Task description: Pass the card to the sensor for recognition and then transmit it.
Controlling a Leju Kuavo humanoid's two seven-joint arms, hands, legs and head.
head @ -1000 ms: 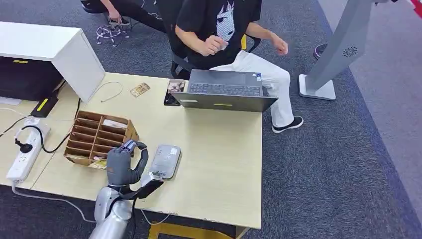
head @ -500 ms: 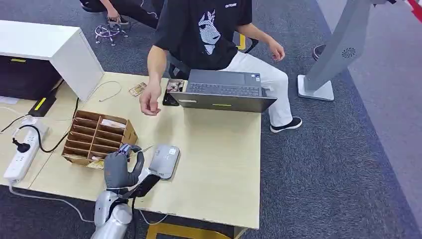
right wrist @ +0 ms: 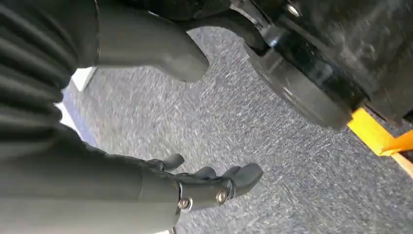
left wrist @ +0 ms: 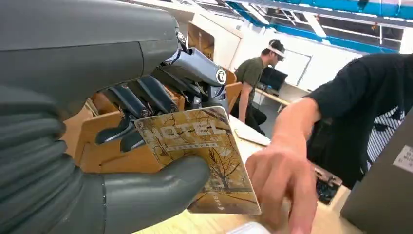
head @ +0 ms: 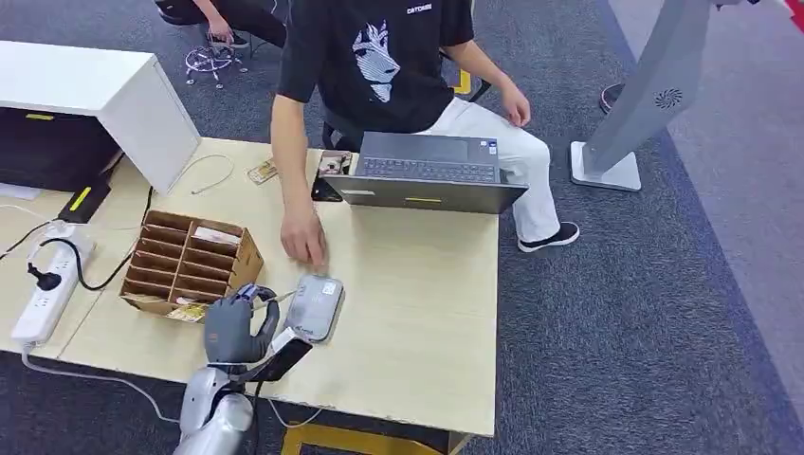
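Note:
My left hand (head: 239,325) hovers over the table's front, just left of the grey card sensor (head: 315,306). It pinches a gold hotel card (left wrist: 202,158) between thumb (left wrist: 160,183) and fingers, seen close in the left wrist view. The card's edge (head: 275,299) points toward the sensor. A person's hand (head: 305,245) reaches down over the table just beyond the sensor, and that hand (left wrist: 285,178) is close to the card. My right hand (right wrist: 204,187) hangs over grey carpet, fingers apart and holding nothing.
A brown cardboard organiser (head: 190,261) with slots stands left of my hand. An open laptop (head: 427,171) sits at the table's far edge by the seated person (head: 379,57). A white power strip (head: 47,289) and cables lie far left. A white cabinet (head: 95,95) stands at back left.
The person leaned forward and brought a hand down from the far side of the table to just beyond the sensor. My left hand, still holding the card, dropped slightly and edged toward the sensor.

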